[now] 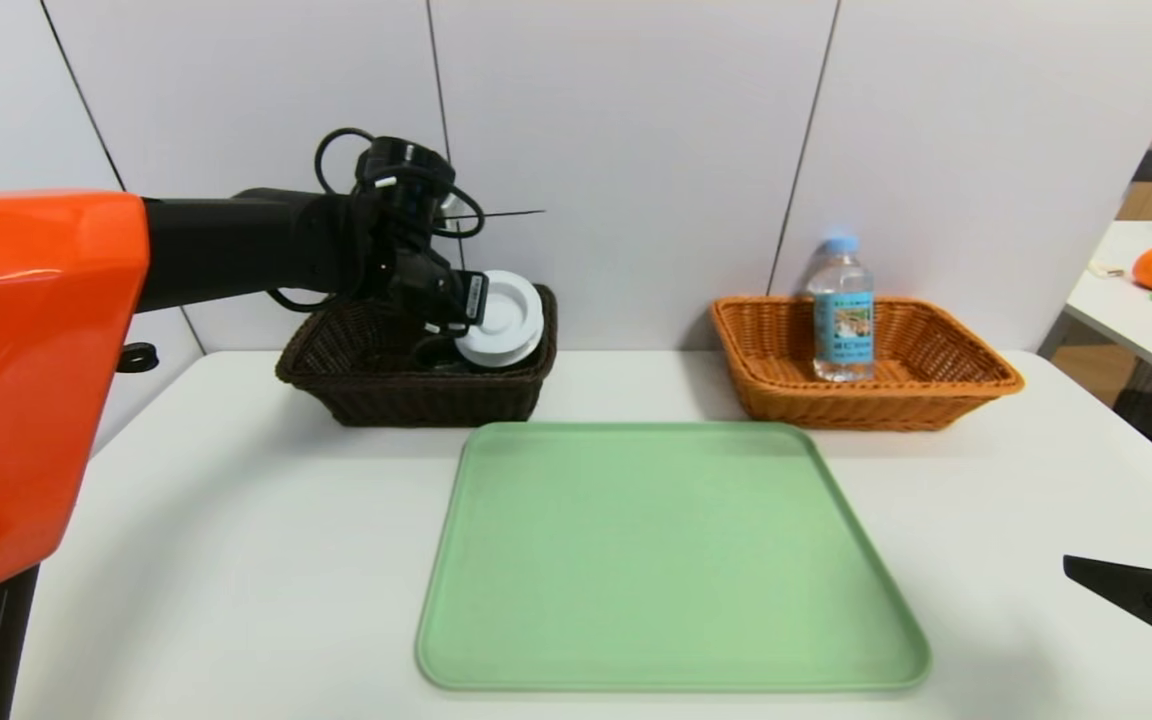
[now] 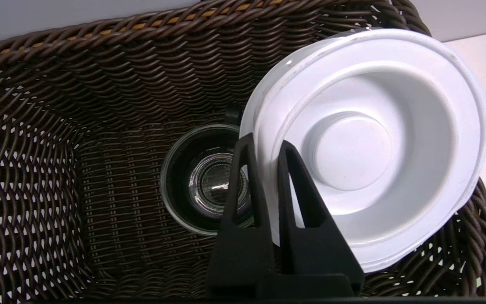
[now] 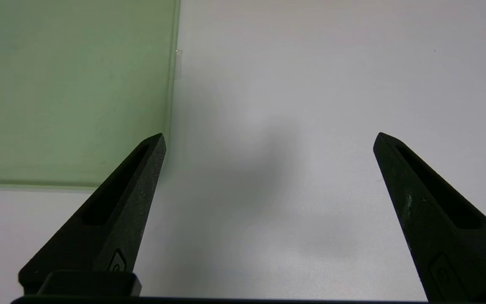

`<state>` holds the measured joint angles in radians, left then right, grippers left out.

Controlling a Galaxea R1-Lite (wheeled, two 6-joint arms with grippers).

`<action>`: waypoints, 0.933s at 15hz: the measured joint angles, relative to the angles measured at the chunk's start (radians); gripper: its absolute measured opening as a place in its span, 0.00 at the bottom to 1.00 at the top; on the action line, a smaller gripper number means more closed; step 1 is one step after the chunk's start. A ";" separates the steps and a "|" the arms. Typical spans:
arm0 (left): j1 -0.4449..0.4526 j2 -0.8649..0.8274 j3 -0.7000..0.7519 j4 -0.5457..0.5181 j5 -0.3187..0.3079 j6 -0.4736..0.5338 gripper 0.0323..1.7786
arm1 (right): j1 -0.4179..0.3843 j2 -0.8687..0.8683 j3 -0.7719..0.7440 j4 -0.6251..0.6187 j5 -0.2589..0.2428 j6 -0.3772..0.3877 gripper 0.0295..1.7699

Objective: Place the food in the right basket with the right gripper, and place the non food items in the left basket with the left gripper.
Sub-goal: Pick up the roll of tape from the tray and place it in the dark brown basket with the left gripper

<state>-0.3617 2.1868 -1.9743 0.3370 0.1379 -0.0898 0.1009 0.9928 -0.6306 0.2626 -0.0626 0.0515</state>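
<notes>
Left gripper [image 2: 264, 156], clamped on white lid [image 2: 352, 152], should lower it gently inside dark basket's [image 1: 416, 382] tray-side rim before releasing

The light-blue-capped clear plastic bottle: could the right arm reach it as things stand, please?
Probably yes: the open, empty black right gripper is off the tray's right side, and the bottle rises above the orange wicker basket's rim, seemingly unobstructed.
</notes>
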 joint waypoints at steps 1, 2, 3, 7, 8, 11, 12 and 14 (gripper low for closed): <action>0.000 0.000 0.000 0.003 0.000 0.000 0.05 | 0.000 -0.001 -0.001 0.000 0.000 0.001 0.96; 0.000 0.001 0.000 0.006 0.000 0.001 0.05 | 0.000 -0.002 -0.001 -0.001 0.000 0.000 0.96; -0.001 0.001 0.000 0.009 -0.001 0.001 0.05 | 0.000 -0.002 -0.002 -0.001 0.000 0.000 0.96; -0.001 0.003 0.000 0.013 0.000 0.003 0.18 | 0.000 -0.002 -0.004 0.000 0.000 0.000 0.96; -0.002 0.003 0.000 0.011 0.001 0.003 0.27 | 0.000 -0.002 -0.005 0.000 0.000 0.000 0.96; 0.000 0.003 0.000 0.009 0.003 0.003 0.49 | 0.000 -0.003 -0.005 -0.001 0.000 0.000 0.96; 0.001 0.003 0.000 0.009 0.004 0.003 0.54 | 0.000 -0.003 -0.005 -0.001 0.000 0.000 0.96; -0.001 -0.009 0.000 0.011 0.004 0.003 0.64 | 0.000 -0.004 -0.007 -0.001 0.000 0.000 0.96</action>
<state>-0.3632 2.1783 -1.9738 0.3477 0.1419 -0.0864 0.1009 0.9889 -0.6372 0.2615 -0.0630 0.0513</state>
